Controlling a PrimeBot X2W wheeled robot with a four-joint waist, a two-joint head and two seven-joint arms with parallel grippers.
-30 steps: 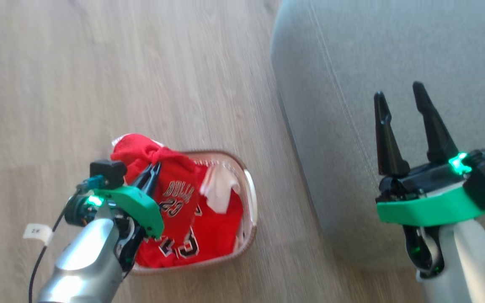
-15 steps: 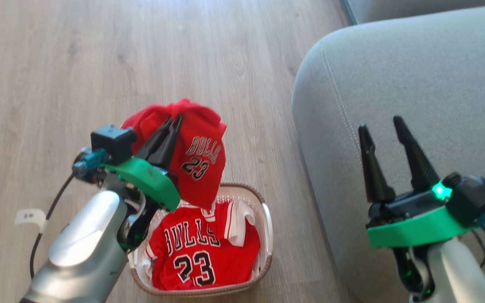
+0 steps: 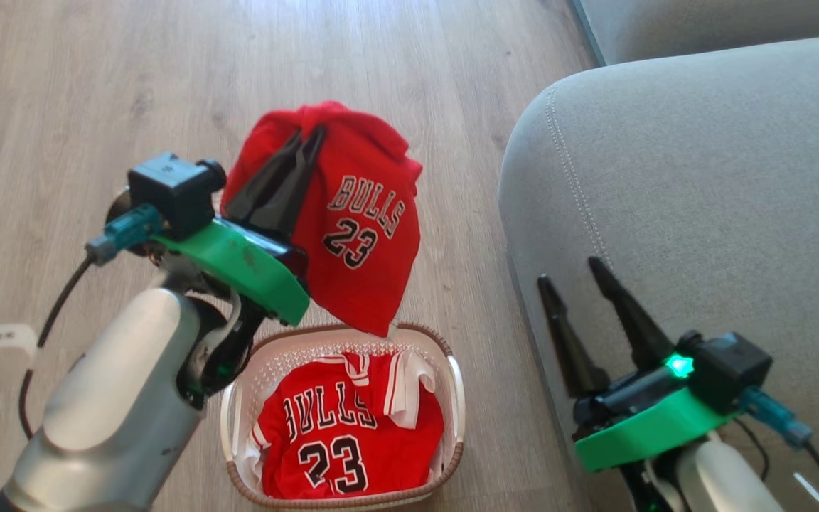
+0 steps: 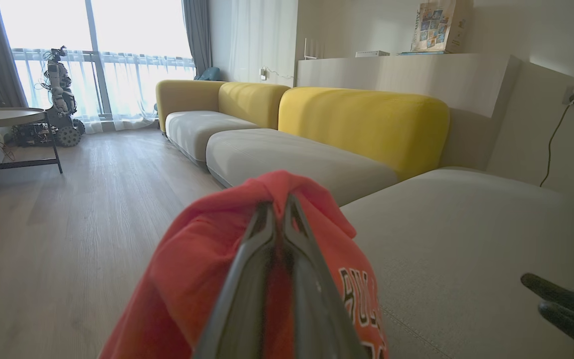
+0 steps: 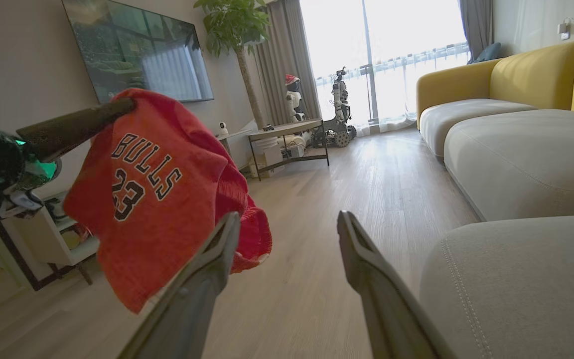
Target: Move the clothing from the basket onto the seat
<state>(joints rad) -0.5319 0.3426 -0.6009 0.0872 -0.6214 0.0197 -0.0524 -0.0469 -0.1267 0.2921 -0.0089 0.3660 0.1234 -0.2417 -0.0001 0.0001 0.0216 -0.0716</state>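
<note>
So one red jersey [image 3: 367, 235] is up in the air, pinched at its bunched top between the two dark fingers [image 3: 288, 178] of the left jaws, which are clenched tight on the fabric. It hangs with the BULLS 23 print facing right and its bottom hem dangles just above the far rim of the basket [image 3: 233, 412]. A second jersey [image 3: 352, 448] lies flat in the basket, print facing up, with a bit of white trim folded over at its far right. The basket sits on the wood floor [image 3: 97, 85], just left of the seat [image 3: 701, 178], and from the head view I honestly can't tell if the two touch. The seat is the big grey cushion taking up the right side, with a double stitch line running along its rounded left edge. The right jaws are spread wide apart with nothing in them, their fingers [image 3: 630, 313] pointing away over the near left edge of the seat. The left arm [image 3: 118, 405] comes up from the near left, with its green wrist collar right beside the hanging jersey. From the left wrist view, further grey cushions with yellow backrests [image 4: 366, 119] carry on beyond the seat toward a bright window [image 4: 132, 45].
</note>
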